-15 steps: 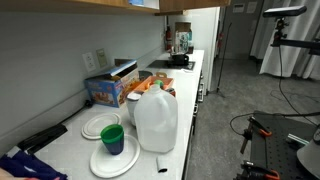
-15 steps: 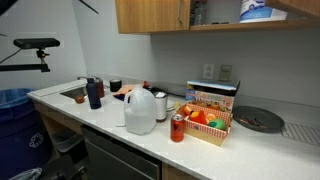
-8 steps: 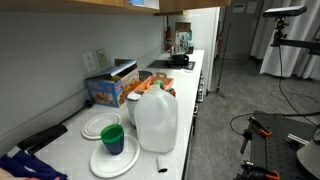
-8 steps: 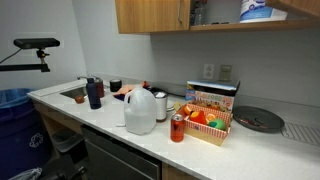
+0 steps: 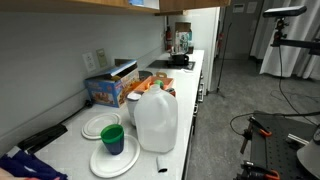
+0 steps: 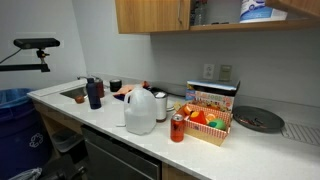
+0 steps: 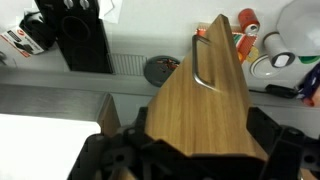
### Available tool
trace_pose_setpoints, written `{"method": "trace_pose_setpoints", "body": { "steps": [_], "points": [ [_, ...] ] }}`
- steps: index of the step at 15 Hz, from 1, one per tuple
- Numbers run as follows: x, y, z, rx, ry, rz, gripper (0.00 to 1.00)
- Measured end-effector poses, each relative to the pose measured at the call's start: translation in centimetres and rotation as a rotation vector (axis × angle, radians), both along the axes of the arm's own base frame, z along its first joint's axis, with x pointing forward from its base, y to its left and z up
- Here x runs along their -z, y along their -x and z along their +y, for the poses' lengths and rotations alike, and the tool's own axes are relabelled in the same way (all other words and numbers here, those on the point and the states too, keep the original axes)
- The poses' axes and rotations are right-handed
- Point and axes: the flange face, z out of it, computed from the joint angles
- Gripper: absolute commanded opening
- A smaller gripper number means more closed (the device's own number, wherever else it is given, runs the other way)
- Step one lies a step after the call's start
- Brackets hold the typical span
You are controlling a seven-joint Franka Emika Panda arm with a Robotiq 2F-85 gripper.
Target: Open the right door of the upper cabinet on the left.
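In the wrist view a wooden cabinet door [image 7: 205,100] with a metal bar handle [image 7: 200,62] fills the middle, seen from above and swung out over the counter. My gripper [image 7: 195,165] is at the bottom edge, its dark fingers [image 7: 112,150] standing wide apart on either side of the door's near edge; the fingertips are in plain view. In an exterior view the upper cabinet [image 6: 150,15] hangs at the top, with one door [image 6: 187,14] standing edge-on and an open shelf beside it. The arm shows in neither exterior view.
The counter [image 6: 110,115] holds a milk jug [image 6: 140,112], a red can [image 6: 178,128], a snack box [image 6: 210,118], a dark pan [image 6: 258,120] and bottles by the sink [image 6: 93,93]. Plates with a green cup [image 5: 112,138] lie near the counter end.
A dark part at the top left edge of an exterior view one second ago has left the frame. Nothing else has visibly moved.
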Motion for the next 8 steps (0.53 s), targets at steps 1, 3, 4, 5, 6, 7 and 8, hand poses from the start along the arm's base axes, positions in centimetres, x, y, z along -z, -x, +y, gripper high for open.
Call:
{"method": "trace_pose_setpoints", "body": {
  "steps": [1,3,4,5,6,7,8],
  "points": [
    [-0.1,0.0,0.4,-0.016,-0.013,-0.002,1.00],
    [-0.3,0.1,1.1,-0.039,-0.032,0.002,1.00],
    [-0.4,0.1,1.3,-0.047,-0.037,0.006,1.00],
    [-0.5,0.1,1.5,-0.053,-0.040,0.007,1.00],
    [-0.5,0.1,1.6,-0.060,-0.046,0.005,1.00],
    [-0.6,0.0,1.8,-0.068,-0.051,-0.005,1.00],
    [-0.7,-0.2,1.9,-0.073,-0.059,-0.018,1.00]
  ]
}}
